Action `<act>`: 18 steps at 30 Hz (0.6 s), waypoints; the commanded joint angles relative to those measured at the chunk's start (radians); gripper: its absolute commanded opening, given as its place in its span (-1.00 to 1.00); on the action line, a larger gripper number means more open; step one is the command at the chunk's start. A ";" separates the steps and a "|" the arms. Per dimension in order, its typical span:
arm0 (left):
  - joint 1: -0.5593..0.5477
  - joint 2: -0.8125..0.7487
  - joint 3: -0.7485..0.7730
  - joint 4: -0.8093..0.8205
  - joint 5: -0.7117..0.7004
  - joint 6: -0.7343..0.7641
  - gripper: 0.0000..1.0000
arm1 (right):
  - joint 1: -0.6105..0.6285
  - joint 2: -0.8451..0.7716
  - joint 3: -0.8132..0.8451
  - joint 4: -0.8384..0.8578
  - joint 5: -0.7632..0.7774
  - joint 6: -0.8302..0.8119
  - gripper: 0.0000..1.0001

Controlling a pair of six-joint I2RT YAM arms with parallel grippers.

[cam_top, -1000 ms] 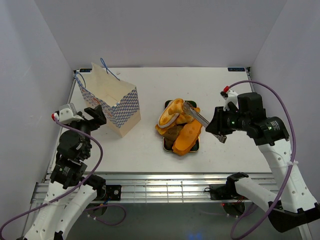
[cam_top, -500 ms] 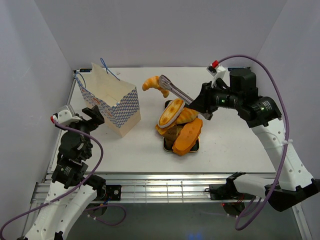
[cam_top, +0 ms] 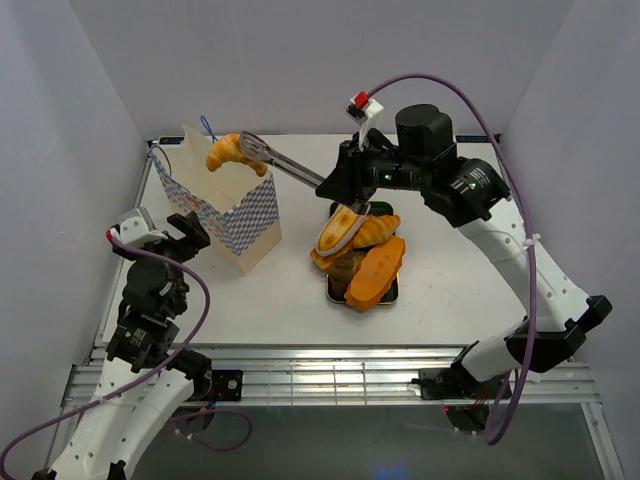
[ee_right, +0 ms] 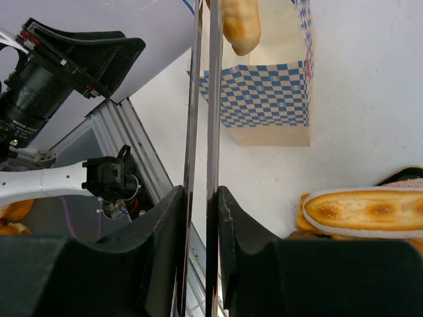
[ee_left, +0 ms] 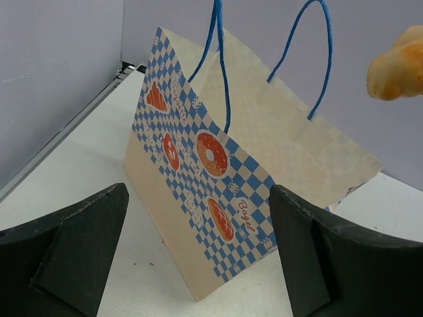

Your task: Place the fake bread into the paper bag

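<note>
My right gripper (cam_top: 338, 187) is shut on silver metal tongs (cam_top: 282, 165). The tongs pinch a golden croissant (cam_top: 231, 151) and hold it above the open top of the paper bag (cam_top: 222, 203). The bag is cream with blue-and-white checked sides and blue string handles. In the right wrist view the tongs (ee_right: 203, 99) run upward with the croissant (ee_right: 240, 25) at their tip over the bag (ee_right: 268, 99). My left gripper (cam_top: 178, 233) is open, just left of the bag (ee_left: 218, 191); the croissant (ee_left: 397, 66) shows at the upper right there. More bread (cam_top: 358, 250) is piled on the black tray (cam_top: 390, 291).
The pile holds a long orange loaf (cam_top: 374, 274), an oval cream-edged bun (cam_top: 340, 227) and darker pieces under them. White walls close in the table on three sides. A metal rail (cam_top: 330, 372) runs along the near edge.
My right arm has swung left and up, carrying the tongs and croissant from the tray to above the bag. The left arm has barely moved.
</note>
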 commanded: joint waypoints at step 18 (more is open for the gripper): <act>-0.022 0.028 -0.006 0.005 -0.007 -0.004 0.95 | 0.040 0.284 0.241 0.080 -0.004 -0.014 -0.33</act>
